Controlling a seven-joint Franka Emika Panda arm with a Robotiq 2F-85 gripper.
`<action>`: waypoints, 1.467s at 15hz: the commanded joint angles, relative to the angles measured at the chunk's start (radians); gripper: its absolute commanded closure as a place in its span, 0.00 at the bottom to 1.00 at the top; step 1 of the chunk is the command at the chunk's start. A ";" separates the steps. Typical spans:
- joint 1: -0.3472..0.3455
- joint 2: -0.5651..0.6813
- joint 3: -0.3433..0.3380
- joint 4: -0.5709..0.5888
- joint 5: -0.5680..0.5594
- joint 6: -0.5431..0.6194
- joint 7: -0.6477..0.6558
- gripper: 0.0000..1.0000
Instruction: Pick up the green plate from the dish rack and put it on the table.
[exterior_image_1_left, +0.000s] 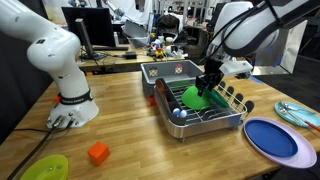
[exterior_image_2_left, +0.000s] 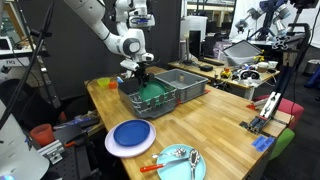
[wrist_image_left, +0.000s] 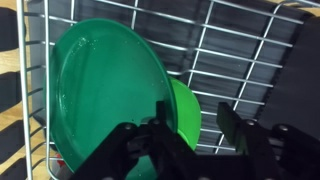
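Green plate (wrist_image_left: 105, 85) (round, glossy teal) leans in the dish rack (wrist_image_left: 240, 55).

End effector (wrist_image_left: 197, 125) downward, jaws seemingly apart

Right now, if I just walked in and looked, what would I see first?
You'd likely spot the black gripper hanging just above the silver dish rack in the middle of the wooden table. In the wrist view the green plate fills much of the left side of the picture, sitting in the rack with a brighter green bowl peeking out from behind it. A blue plate lies on a larger pale purple plate beside the rack.
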 joint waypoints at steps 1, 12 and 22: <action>0.011 0.015 -0.016 0.010 -0.021 0.020 0.015 0.64; 0.005 0.011 -0.026 0.007 -0.015 0.037 0.020 0.99; -0.026 -0.050 -0.019 -0.036 0.030 0.121 0.006 0.99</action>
